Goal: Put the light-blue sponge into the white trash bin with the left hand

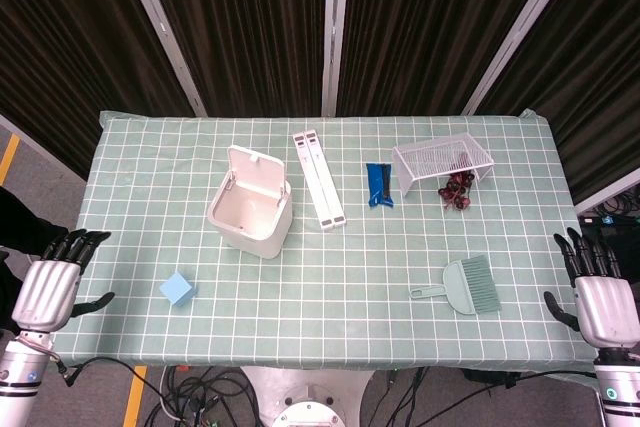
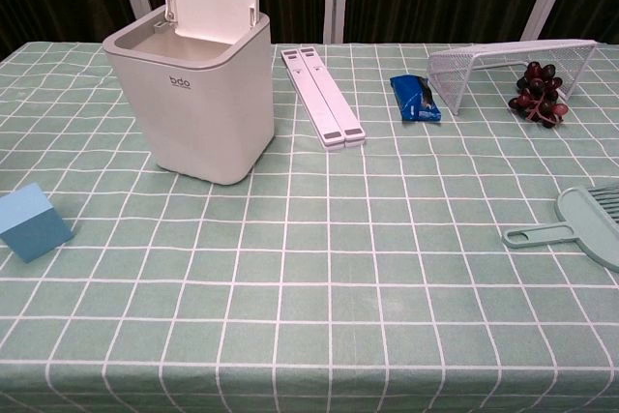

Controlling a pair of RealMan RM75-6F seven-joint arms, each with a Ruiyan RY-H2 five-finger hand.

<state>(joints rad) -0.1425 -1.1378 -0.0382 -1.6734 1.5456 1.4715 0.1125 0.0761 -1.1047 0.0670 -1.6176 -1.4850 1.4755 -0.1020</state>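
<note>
The light-blue sponge (image 1: 178, 288) (image 2: 33, 222) is a small cube lying on the green checked cloth near the table's front left. Behind it and to its right stands the white trash bin (image 1: 251, 206) (image 2: 191, 96), lid flipped up and its inside bare. My left hand (image 1: 52, 287) hangs off the table's left edge, fingers spread and holding nothing, well left of the sponge. At the table's right edge my right hand (image 1: 600, 302) is likewise spread and holds nothing. Neither hand shows in the chest view.
A white folded stand (image 1: 319, 179) (image 2: 322, 96) lies right of the bin. Further right are a blue packet (image 1: 379, 185) (image 2: 415, 98), a tipped white wire basket (image 1: 443, 162) (image 2: 511, 64), dark grapes (image 1: 457, 190) (image 2: 538, 94) and a green dustpan with brush (image 1: 468, 285) (image 2: 584, 222).
</note>
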